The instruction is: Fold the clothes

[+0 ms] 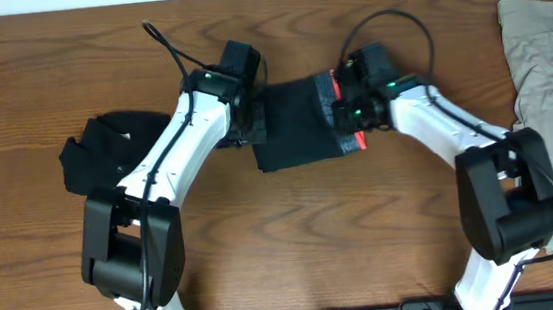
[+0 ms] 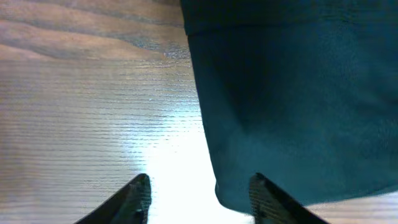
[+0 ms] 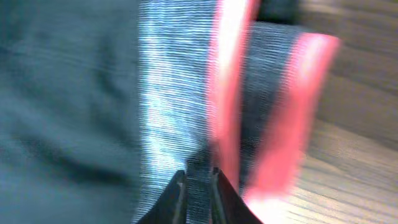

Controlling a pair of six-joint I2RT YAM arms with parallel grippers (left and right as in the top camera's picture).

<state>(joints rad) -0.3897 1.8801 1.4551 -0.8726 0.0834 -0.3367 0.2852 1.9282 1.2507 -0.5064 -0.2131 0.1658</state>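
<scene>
Black pants (image 1: 294,123) are lying part-folded, right fingers (image 3: 171,200) slightly open over the waistband (image 3: 168,93), left fingers (image 2: 135,196) spread, while a khaki garment (image 1: 539,52) is waiting unfolded.

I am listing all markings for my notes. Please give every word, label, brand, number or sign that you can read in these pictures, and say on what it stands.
None: no view shows readable text.
The black pants, their grey waistband with its red-orange edge, the khaki garment and the wooden table bear no lettering. The right wrist view is blurred.
</scene>
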